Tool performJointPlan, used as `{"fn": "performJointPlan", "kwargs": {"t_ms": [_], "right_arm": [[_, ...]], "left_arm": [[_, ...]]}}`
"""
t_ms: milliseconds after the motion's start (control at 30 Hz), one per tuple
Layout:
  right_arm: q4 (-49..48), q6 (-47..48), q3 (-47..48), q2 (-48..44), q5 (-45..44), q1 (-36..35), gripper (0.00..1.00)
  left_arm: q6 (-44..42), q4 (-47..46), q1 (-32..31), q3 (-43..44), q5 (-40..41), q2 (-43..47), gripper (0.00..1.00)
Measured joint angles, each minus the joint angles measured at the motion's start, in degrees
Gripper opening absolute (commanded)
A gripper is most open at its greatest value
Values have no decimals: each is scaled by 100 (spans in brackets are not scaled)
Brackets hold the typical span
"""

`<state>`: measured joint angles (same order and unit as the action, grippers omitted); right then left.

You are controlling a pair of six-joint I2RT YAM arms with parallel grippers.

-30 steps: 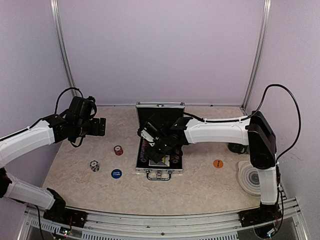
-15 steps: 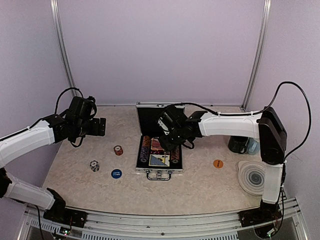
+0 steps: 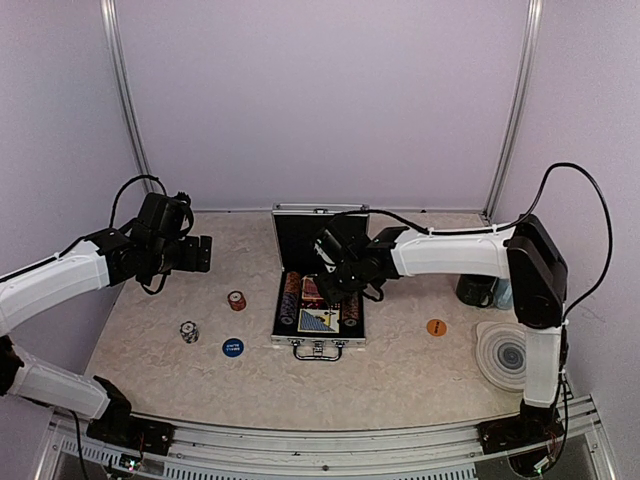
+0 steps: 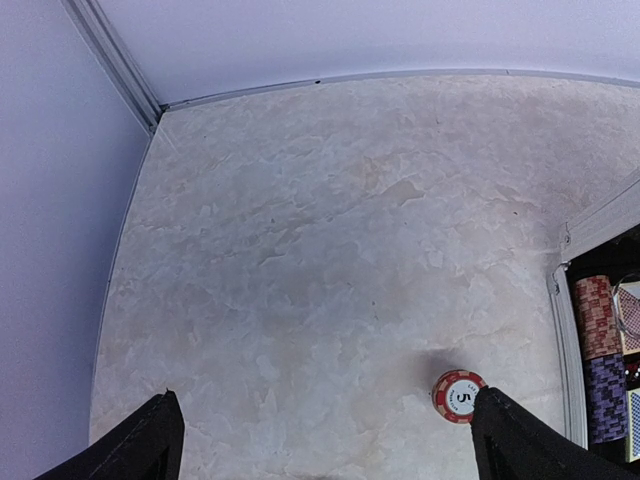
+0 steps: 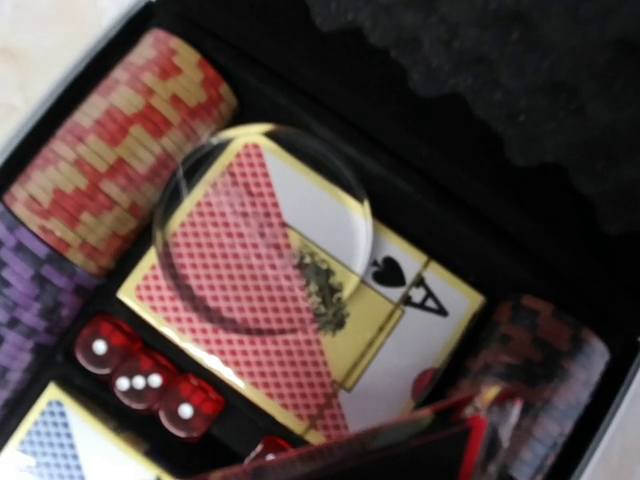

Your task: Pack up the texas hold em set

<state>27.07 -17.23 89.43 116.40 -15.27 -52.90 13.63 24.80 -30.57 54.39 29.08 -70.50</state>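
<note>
The silver case (image 3: 319,342) lies open at the table's middle with its black lid (image 3: 320,232) upright. In the right wrist view it holds a red-backed deck (image 5: 290,340) with a clear round disc (image 5: 200,250) lying on it, red dice (image 5: 140,378), red-tan chips (image 5: 130,140), dark chips (image 5: 535,385) and a blue deck (image 5: 45,445). My right gripper (image 3: 335,272) hovers over the case's back half. A dark red-edged shape (image 5: 400,455) fills the bottom of its view, and its jaws are unclear. My left gripper (image 4: 330,450) is open and empty, with a red chip stack (image 4: 459,395) beside its right finger.
On the table left of the case sit the red chip stack (image 3: 237,300), a white-black chip stack (image 3: 189,331) and a blue round button (image 3: 232,347). An orange button (image 3: 436,327) lies to the right. The ringed coaster (image 3: 503,352) and two mugs (image 3: 478,290) stand at far right.
My right gripper has moved off the case's front half and drawn back toward the lid, uncovering the decks and chips. The left arm has not moved.
</note>
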Motion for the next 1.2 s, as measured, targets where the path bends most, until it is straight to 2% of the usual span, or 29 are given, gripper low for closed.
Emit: {"fn": "performJointPlan", "kwargs": {"t_ms": [567, 1000, 1200], "right_arm": [[-101, -258, 4, 234, -4, 0, 57], [-107, -380, 138, 398, 0, 0, 77], [-85, -378, 223, 398, 0, 0, 78]], "left_arm": [[0, 0, 0, 2, -20, 0, 99], [-2, 0, 0, 2, -20, 0, 99], [-2, 0, 0, 0, -22, 0, 99]]}}
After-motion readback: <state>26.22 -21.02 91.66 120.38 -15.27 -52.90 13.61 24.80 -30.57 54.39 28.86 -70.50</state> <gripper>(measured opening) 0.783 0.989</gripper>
